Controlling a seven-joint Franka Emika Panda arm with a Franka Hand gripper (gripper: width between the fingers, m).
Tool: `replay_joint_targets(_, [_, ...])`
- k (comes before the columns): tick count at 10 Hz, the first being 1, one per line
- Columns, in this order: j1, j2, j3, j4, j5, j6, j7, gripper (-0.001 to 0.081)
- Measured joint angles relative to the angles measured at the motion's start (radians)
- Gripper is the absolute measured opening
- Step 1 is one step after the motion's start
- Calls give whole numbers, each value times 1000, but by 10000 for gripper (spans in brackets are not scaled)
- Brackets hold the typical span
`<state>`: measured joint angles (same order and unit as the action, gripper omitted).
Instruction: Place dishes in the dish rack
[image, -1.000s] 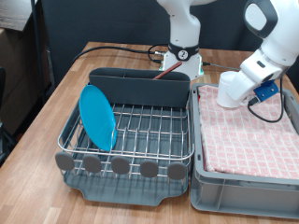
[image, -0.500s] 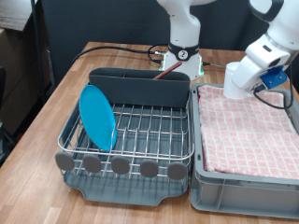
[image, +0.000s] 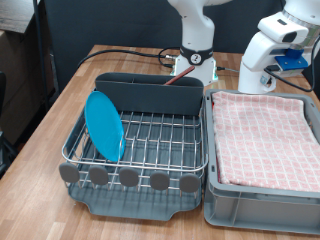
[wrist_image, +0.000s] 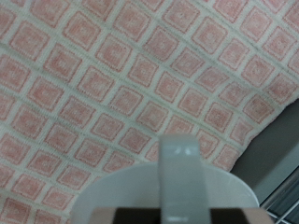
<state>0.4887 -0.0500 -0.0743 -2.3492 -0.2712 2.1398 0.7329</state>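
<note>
My gripper (image: 272, 44) is shut on the white mug (image: 254, 70) and holds it in the air over the far edge of the grey crate, at the exterior view's upper right. In the wrist view the mug's rim and handle (wrist_image: 177, 177) hang over pink checked cloth; the dark tips of my fingers show at the bottom. The light-blue plate (image: 104, 125) stands upright in the silver wire dish rack (image: 150, 150), on the exterior view's left. A thin reddish thing (image: 179, 74) sticks up out of the rack's dark back bin; I cannot tell if it is the wooden spoon.
The grey crate (image: 262, 200) lined with pink checked cloth (image: 262, 135) stands right beside the rack. The robot base (image: 197, 55) and black cables sit behind the rack. A row of grey discs (image: 128, 177) lines the rack's near edge. A wooden table (image: 40, 190) carries it all.
The gripper has risen with the mug, from low over the crate's cloth to well above its far edge. The plate and rack have not moved.
</note>
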Motion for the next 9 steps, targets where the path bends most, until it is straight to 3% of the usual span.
replay_joint_targets(3, [-23, 39, -45, 60, -20, -1, -43, 72])
replay_joint_targets(9, [-80, 185, -135, 242, -20, 43, -134, 72])
